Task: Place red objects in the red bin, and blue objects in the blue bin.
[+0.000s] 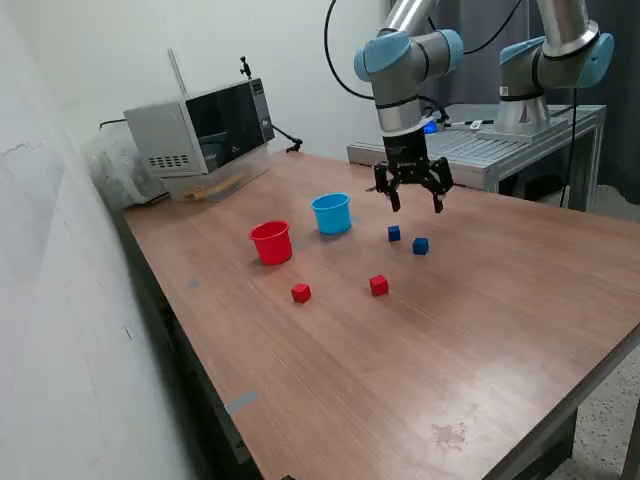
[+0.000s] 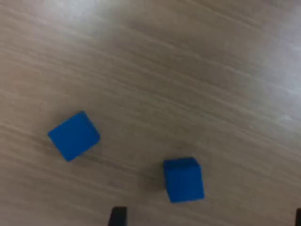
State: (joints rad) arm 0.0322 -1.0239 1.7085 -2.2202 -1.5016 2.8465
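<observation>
— Nearest the lens? Two red cubes [image 1: 301, 292] [image 1: 378, 285] on the worktop [image 1: 480, 330], red cup [image 1: 271, 242] and blue cup [image 1: 332, 213] beyond.

— The tool [image 1: 413, 203]? Spread wide, empty, above two blue cubes [image 1: 394, 233] [image 1: 420, 245].

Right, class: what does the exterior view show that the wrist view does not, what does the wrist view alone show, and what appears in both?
Only the exterior view shows the red cup, the light blue cup, two red cubes, the microwave and the whole open hand above the table. Only the wrist view shows a close look at the wood grain and the dark fingertips at the picture's edge. Both show the two blue cubes, lying apart on the table.
</observation>
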